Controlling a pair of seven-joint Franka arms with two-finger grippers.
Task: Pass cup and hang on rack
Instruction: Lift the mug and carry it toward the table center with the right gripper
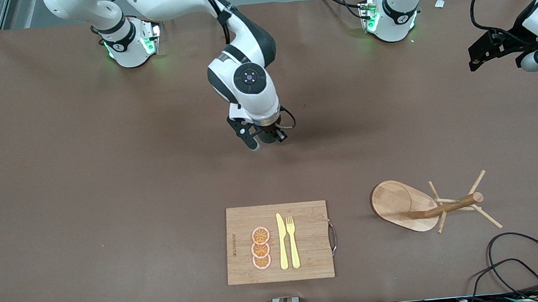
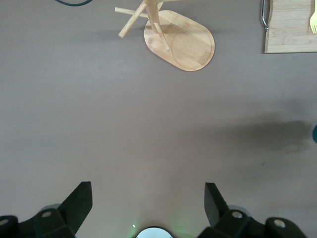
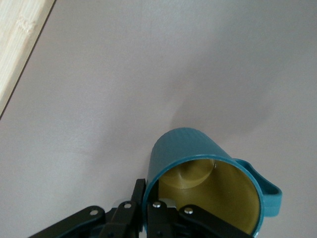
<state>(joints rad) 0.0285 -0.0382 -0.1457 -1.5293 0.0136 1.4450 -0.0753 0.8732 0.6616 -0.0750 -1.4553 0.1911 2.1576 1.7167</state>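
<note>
My right gripper (image 1: 262, 139) is low over the middle of the table, shut on the rim of the teal cup (image 3: 198, 148), one finger inside and one outside. The cup shows a yellowish-brown inside and a side handle (image 3: 270, 191). In the front view the cup (image 1: 275, 136) is mostly hidden under the hand. The wooden rack (image 1: 403, 205) stands nearer the front camera, toward the left arm's end; it also shows in the left wrist view (image 2: 181, 42). My left gripper (image 1: 484, 52) is open and empty, held high at that end of the table; its fingers (image 2: 79, 203) stand wide apart.
A bamboo cutting board (image 1: 311, 240) lies near the front edge, with orange slices (image 1: 261, 248), a yellow knife (image 1: 282, 242) and a yellow fork (image 1: 292, 241) on it. Black cables (image 1: 517, 256) lie at the near corner beside the rack.
</note>
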